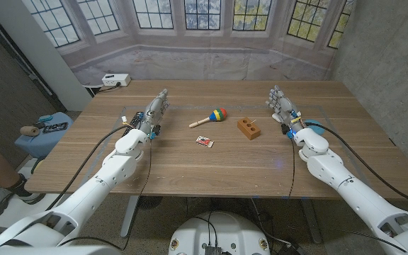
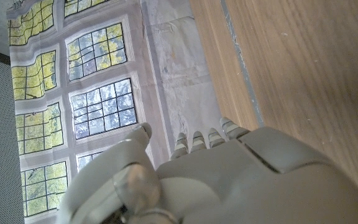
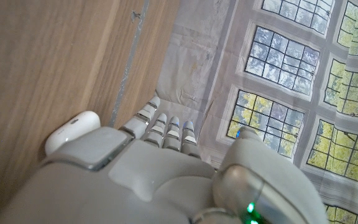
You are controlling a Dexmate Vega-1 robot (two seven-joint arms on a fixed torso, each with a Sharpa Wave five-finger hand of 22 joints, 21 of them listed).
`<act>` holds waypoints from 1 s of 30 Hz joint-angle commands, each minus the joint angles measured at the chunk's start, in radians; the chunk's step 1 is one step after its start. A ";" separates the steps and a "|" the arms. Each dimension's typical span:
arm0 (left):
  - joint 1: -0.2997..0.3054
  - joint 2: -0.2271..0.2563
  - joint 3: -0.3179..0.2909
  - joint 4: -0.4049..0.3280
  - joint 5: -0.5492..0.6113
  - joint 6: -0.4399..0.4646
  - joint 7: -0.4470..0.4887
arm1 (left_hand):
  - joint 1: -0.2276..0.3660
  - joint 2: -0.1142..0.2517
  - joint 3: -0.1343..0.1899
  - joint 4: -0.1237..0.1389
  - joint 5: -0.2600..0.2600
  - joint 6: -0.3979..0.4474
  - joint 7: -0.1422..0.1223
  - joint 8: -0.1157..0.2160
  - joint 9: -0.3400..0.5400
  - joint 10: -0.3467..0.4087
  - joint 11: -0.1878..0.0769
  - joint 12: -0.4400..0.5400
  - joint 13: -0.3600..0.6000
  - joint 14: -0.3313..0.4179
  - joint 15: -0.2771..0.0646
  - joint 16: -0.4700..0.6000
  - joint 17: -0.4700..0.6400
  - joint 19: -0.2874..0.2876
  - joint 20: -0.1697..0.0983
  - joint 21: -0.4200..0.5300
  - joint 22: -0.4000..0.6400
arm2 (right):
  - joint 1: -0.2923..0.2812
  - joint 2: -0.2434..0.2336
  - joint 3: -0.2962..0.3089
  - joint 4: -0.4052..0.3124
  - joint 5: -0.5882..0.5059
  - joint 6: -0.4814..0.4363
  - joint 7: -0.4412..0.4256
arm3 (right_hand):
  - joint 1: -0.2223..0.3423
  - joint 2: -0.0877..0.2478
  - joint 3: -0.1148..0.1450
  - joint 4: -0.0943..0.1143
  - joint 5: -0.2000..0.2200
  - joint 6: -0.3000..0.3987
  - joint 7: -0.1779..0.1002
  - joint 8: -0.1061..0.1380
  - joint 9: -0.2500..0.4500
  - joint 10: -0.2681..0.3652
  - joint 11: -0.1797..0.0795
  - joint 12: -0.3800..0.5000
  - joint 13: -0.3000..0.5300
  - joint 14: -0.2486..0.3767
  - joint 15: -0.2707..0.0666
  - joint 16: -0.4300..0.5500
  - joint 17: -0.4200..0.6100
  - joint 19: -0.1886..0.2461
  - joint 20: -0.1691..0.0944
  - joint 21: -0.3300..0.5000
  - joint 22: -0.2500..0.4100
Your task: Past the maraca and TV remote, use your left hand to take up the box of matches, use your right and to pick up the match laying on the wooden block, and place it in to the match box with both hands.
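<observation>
Both arms reach in from your near corners across the wood-grain table [image 1: 190, 170]. Your left hand [image 1: 156, 110] and right hand [image 1: 282, 105] hold nothing, fingers extended and close together. Between them, the flat matchbox [image 1: 204, 142] lies nearest you, red and white on top, its long axis running left to right. Beyond it to the right sits the wooden block [image 1: 248, 128], a squat rectangular piece; the match on it is too small to see. The maraca [image 1: 210, 117] points its striped round head right.
</observation>
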 commanded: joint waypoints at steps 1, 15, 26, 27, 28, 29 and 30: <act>0.031 0.034 0.001 -0.048 0.007 0.023 0.001 | -0.094 -0.104 0.011 -0.003 0.004 -0.005 -0.001 0.004 0.002 0.001 0.004 0.006 0.002 -0.003 0.004 0.006 0.001 -0.002 0.006 0.003 0.001 | -0.041 -0.019 0.002 -0.064 -0.015 -0.011 -0.031 | 0.014 -0.005 0.007 -0.009 0.002 0.010 0.003 0.005 0.002 0.008 0.000 0.005 0.003 0.001 -0.004 0.004 -0.002 0.007 -0.015 0.007 0.002; 0.039 0.087 0.006 -0.087 0.037 0.039 -0.018 | -0.084 -0.109 0.019 -0.019 0.000 -0.001 0.001 0.002 0.002 0.005 0.001 0.004 0.003 -0.003 0.005 0.002 0.001 0.000 0.005 0.000 0.001 | -0.044 -0.017 -0.004 -0.077 -0.033 -0.008 -0.050 | 0.026 -0.013 0.011 -0.023 0.001 0.013 0.002 0.005 0.001 0.008 0.001 0.006 0.001 0.003 -0.004 0.004 -0.011 0.007 -0.011 0.006 0.002; 0.008 0.113 0.025 -0.086 0.070 0.037 -0.063 | -0.060 -0.125 0.029 -0.055 -0.005 -0.020 0.005 -0.007 0.003 0.000 -0.001 -0.002 0.004 -0.002 0.013 -0.001 0.001 0.011 0.006 -0.001 0.000 | -0.037 -0.015 -0.004 -0.075 -0.052 0.001 -0.066 | 0.031 -0.016 0.013 -0.029 -0.001 0.012 0.004 0.004 0.001 0.007 0.001 0.006 0.000 0.003 -0.004 0.003 -0.016 0.007 -0.008 0.005 0.003; 0.006 0.117 0.027 -0.088 0.076 0.037 -0.065 | -0.056 -0.126 0.030 -0.060 -0.005 -0.021 0.004 -0.006 0.003 -0.001 -0.002 -0.003 0.004 -0.003 0.012 -0.002 0.001 0.015 0.006 0.000 0.000 | -0.037 -0.014 -0.003 -0.075 -0.052 0.002 -0.067 | 0.031 -0.016 0.013 -0.030 -0.001 0.012 0.004 0.003 0.001 0.007 0.001 0.005 0.000 0.003 -0.005 0.003 -0.016 0.007 -0.009 0.005 0.003; 0.003 0.122 0.030 -0.091 0.081 0.039 -0.070 | -0.054 -0.128 0.031 -0.064 -0.005 -0.022 0.004 -0.006 0.003 -0.001 -0.003 -0.003 0.004 -0.006 0.013 -0.003 0.001 0.015 0.004 -0.001 0.000 | -0.037 -0.013 -0.003 -0.074 -0.053 0.003 -0.067 | 0.031 -0.016 0.013 -0.030 -0.001 0.012 0.003 0.003 0.001 0.007 0.001 0.005 0.000 0.003 -0.004 0.003 -0.016 0.007 -0.009 0.005 0.003; 0.002 0.128 0.032 -0.095 0.088 0.041 -0.071 | -0.052 -0.129 0.032 -0.068 -0.005 -0.023 0.004 -0.006 0.003 -0.001 -0.004 -0.003 0.004 -0.009 0.013 -0.004 0.001 0.015 0.004 -0.001 0.000 | -0.037 -0.012 -0.003 -0.073 -0.053 0.004 -0.069 | 0.031 -0.016 0.013 -0.030 -0.001 0.012 0.003 0.003 0.001 0.007 0.002 0.005 0.000 0.003 -0.004 0.003 -0.017 0.007 -0.008 0.005 0.003; 0.000 0.131 0.033 -0.098 0.095 0.040 -0.070 | -0.045 -0.132 0.034 -0.076 -0.005 -0.026 0.004 -0.007 0.003 -0.001 -0.007 -0.003 0.004 -0.013 0.019 -0.005 0.002 0.013 0.007 -0.003 0.000 | -0.037 -0.011 -0.004 -0.073 -0.054 0.004 -0.070 | 0.031 -0.016 0.013 -0.031 -0.001 0.013 0.004 0.003 0.001 0.007 0.002 0.006 0.000 0.003 -0.004 0.003 -0.017 0.007 -0.008 0.005 0.003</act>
